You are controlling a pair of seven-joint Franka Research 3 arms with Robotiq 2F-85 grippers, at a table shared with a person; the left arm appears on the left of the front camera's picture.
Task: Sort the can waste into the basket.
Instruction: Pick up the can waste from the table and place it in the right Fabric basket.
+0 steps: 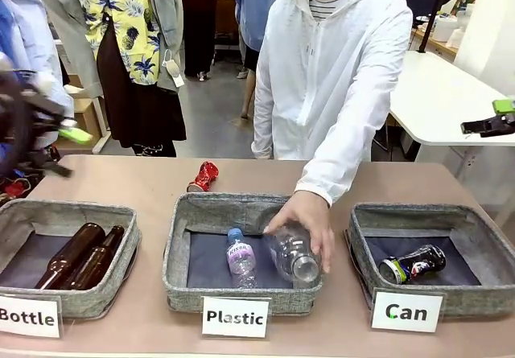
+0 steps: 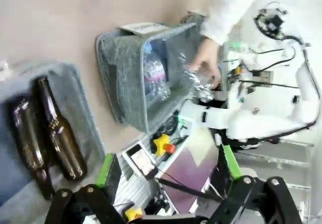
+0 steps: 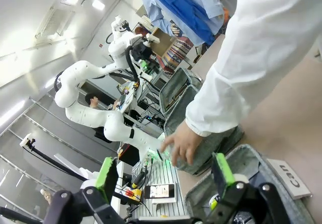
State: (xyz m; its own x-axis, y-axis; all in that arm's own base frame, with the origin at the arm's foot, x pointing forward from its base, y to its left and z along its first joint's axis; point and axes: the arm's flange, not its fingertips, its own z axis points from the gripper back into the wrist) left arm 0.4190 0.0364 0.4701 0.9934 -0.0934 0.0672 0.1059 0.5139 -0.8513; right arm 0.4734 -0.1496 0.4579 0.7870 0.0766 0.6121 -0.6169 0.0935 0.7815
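We see left gripper [image 2: 167,163] & right gripper [image 3: 164,167] both wide open w/ nothing held, black can [image 1: 413,264] in Can basket [image 1: 479,298], red can [image 1: 203,176] on table [image 1: 145,183].

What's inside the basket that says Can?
One crushed black can lies on the dark lining of the Can basket. Its near wall and the white card hide the front strip of the floor.

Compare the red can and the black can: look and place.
The red can is shiny red; the black can is dark with a green and silver end. The red can sits on the bare table beyond the Plastic basket; the black can lies inside the Can basket. Both are small crushed drink cans.
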